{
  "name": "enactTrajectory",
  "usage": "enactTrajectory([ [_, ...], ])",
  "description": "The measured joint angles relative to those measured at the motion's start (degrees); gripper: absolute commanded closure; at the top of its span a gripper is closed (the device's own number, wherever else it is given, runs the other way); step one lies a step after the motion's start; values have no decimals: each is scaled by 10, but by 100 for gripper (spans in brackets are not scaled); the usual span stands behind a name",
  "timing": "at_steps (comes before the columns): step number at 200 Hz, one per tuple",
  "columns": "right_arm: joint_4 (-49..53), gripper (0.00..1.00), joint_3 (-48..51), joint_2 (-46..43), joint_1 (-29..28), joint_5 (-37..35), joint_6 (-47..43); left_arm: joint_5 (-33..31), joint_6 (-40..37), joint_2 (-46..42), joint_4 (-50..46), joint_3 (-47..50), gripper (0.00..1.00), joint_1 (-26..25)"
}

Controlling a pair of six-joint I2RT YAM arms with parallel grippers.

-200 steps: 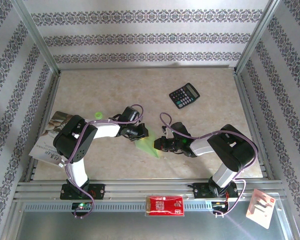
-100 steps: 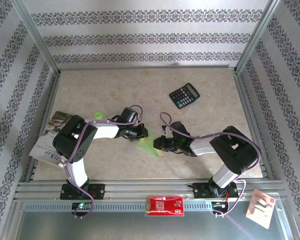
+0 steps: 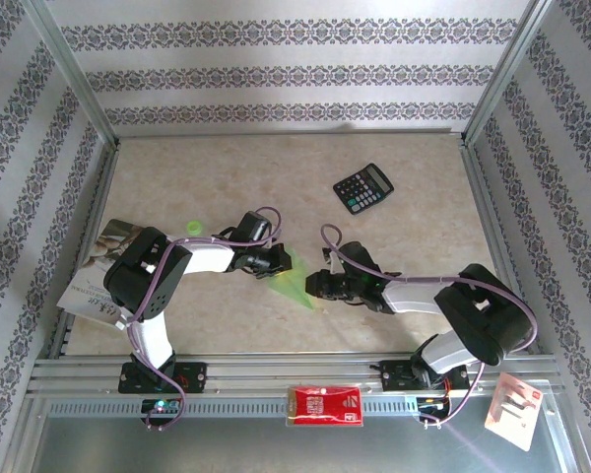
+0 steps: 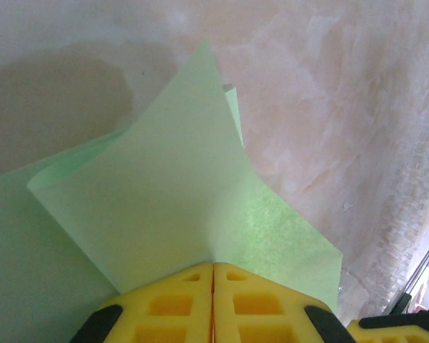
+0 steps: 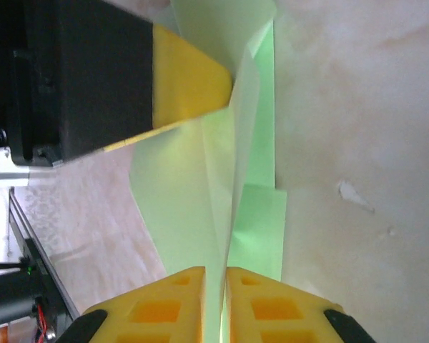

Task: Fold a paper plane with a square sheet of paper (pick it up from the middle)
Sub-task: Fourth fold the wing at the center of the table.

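- The square sheet of paper, light green and partly folded, is being held by the left hand, between the two hands, just above the tabletop, near its middle and toward the near edge.
- The left hand is gripping the sheet's far-left end; in the left wrist view its yellow fingers are pressing together on the paper, which is fanning out from them in overlapping layers.
- The right hand is slightly open around the near-right end; in the right wrist view its yellow fingers are a little apart, with a thin upright fold of the paper between them.
- In that same view the left hand's yellow fingertip is touching the sheet from the opposite side.
- A black calculator is lying well apart on the far right of the tabletop.
- A tiny round green dot is sitting just beyond the left arm.
- A red-and-white packet is resting on the near rail between the arm bases.
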State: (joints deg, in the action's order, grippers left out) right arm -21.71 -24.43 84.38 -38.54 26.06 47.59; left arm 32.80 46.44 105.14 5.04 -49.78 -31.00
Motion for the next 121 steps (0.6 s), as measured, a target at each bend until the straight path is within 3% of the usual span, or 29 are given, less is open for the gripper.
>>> enactTrajectory([
  [121,18,92,21,-12,-21,-30,-4,0,-10,-2,-1,0,91,0],
])
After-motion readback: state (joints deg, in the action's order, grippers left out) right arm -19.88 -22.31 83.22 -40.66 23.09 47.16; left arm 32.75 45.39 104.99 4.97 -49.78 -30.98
